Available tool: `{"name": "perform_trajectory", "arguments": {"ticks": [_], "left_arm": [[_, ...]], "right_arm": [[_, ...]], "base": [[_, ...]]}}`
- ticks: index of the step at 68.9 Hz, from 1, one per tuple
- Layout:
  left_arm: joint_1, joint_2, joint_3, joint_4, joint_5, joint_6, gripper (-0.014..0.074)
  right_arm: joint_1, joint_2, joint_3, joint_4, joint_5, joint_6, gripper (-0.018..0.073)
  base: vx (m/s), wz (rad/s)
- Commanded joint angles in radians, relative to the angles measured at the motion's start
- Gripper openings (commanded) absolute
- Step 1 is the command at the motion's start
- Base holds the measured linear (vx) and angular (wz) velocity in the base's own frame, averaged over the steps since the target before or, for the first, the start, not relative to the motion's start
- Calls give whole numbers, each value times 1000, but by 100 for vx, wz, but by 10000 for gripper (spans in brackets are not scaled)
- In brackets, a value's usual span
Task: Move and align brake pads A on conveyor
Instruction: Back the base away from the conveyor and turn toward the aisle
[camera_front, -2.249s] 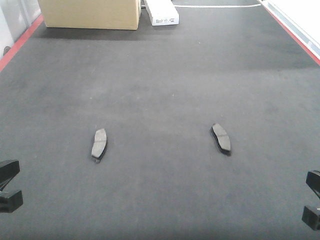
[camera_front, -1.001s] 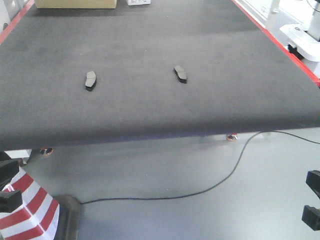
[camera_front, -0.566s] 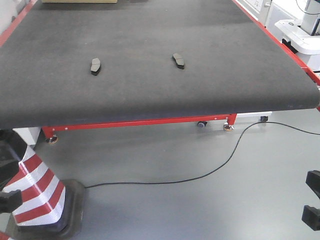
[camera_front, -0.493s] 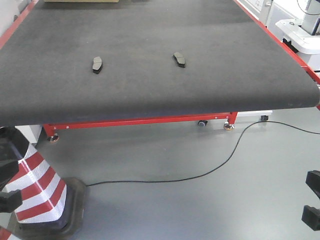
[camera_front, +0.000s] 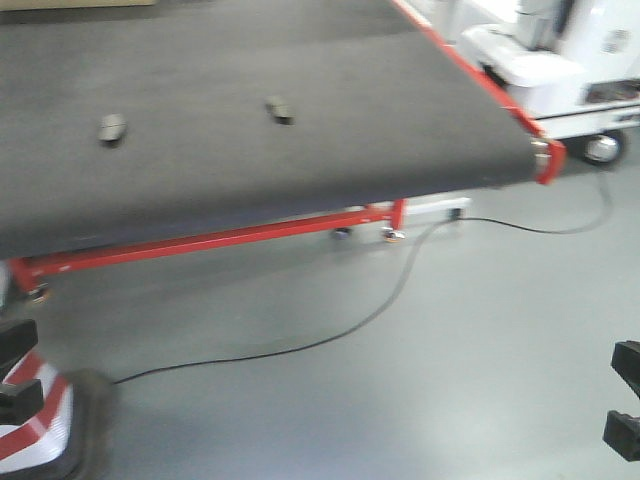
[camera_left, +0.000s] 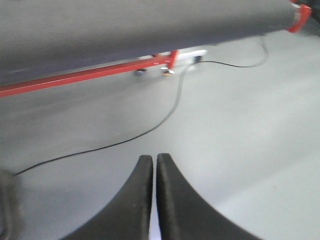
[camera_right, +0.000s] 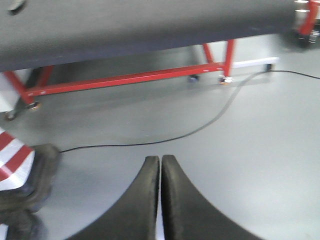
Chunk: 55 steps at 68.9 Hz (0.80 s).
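A left pad (camera_front: 112, 128) and a right pad (camera_front: 280, 108) are seen well apart on the far conveyor (camera_front: 330, 150); left gripper (camera_left: 151, 158) and right gripper (camera_right: 160, 159) are clenched, empty, over near floor (camera_front: 450, 350); the pads are left as placed and the robot is leaving the conveyor.

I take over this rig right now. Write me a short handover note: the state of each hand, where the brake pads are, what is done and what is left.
Left hand: shut, empty, over bare floor.
Right hand: shut, empty, also over the floor.
On the conveyor lie the left pad and the right pad, apart from each other. No other pads are in view.
Done: both are on the belt; the picture is too blurred to judge alignment.
Left: the robot has backed off from the conveyor and is turning right, away from it, so likely nothing more to do with them. Mind the cable on the floor.
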Motion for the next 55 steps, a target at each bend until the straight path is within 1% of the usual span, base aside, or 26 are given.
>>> {"name": "perform_trajectory", "arguments": {"ticks": [1, 32, 55], "left_arm": [[-4, 0, -25, 0, -68, -4, -6], [-4, 0, -25, 0, -68, -4, -6], [-4, 0, -25, 0, -68, -4, -6]], "right_arm": [[-3, 5, -26, -3, -74, -8, -10], [-3, 5, -26, -3, -74, -8, -10], [-3, 5, -26, -3, -74, -8, -10]], "base": [[-4, -56], [-2, -69], [8, -49]]}}
